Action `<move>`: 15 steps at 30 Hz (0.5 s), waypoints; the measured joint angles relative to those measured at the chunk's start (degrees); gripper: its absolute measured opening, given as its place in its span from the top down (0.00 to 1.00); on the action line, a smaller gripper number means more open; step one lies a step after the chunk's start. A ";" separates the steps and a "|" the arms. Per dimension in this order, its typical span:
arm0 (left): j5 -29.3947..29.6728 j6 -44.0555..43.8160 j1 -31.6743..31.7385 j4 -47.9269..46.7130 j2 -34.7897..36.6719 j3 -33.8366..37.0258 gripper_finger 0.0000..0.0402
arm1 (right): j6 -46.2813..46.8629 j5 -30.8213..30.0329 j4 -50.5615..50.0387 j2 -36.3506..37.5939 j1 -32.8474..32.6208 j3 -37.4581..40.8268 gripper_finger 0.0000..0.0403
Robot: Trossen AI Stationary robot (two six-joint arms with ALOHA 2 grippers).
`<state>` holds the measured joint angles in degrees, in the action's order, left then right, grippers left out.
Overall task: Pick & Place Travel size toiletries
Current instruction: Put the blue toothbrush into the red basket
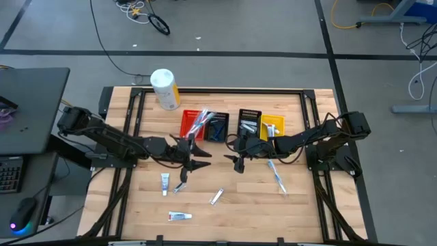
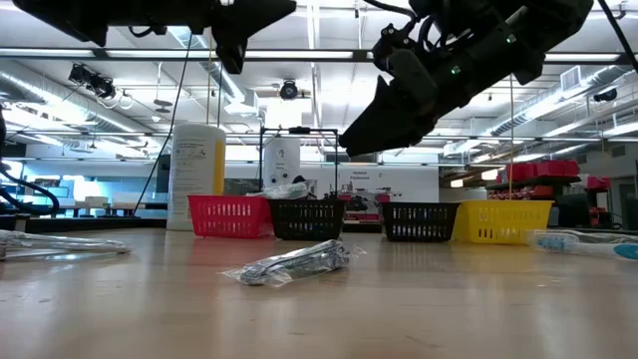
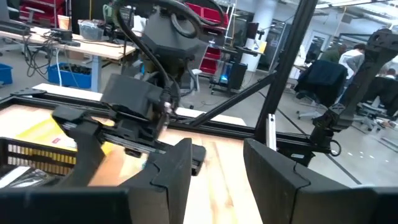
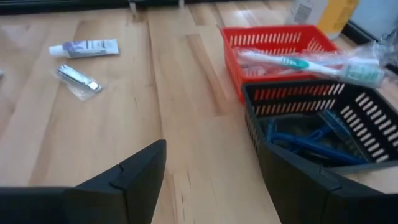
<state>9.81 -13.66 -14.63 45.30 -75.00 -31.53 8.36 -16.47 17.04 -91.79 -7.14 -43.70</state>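
Observation:
Both grippers hover open above the table's middle, facing each other, and hold nothing. My left gripper [image 1: 203, 156] [image 3: 217, 168] is just near of the red bin [image 1: 194, 123]. My right gripper [image 1: 234, 156] [image 4: 211, 168] is near of the black bin [image 1: 249, 121]. Wrapped toothbrushes [image 4: 311, 62] lie across the red bin, and blue razors [image 4: 314, 140] lie in the other black bin [image 1: 217, 127]. Loose on the wood are a toothpaste tube [image 1: 164, 183] [image 4: 84, 48], a clear packet [image 1: 216, 197] [image 4: 78, 79], a second tube [image 1: 179, 216] and a wrapped toothbrush [image 1: 276, 175].
A white-and-yellow cylinder [image 1: 164, 89] stands at the far left. The yellow bin [image 1: 272, 126] ends the row of bins on the right. Another small wrapped item [image 1: 181, 186] lies beside the far tube. Black rails [image 1: 205, 91] frame the table. Loose items lie between the grippers and the near edge.

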 joint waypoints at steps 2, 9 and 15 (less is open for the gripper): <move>0.79 -0.33 -1.03 0.00 0.00 0.00 0.61 | -1.29 0.02 1.27 0.00 0.00 0.00 0.34; 6.17 -0.50 -2.79 0.17 0.00 0.00 0.61 | -2.82 0.02 4.36 0.00 0.00 0.00 0.34; 7.12 -2.18 -2.94 0.17 0.00 0.00 0.61 | -2.84 0.03 4.26 0.00 0.00 0.00 0.34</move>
<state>16.93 -15.84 -17.57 45.47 -75.00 -31.53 5.52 -16.44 21.30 -91.79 -7.14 -43.70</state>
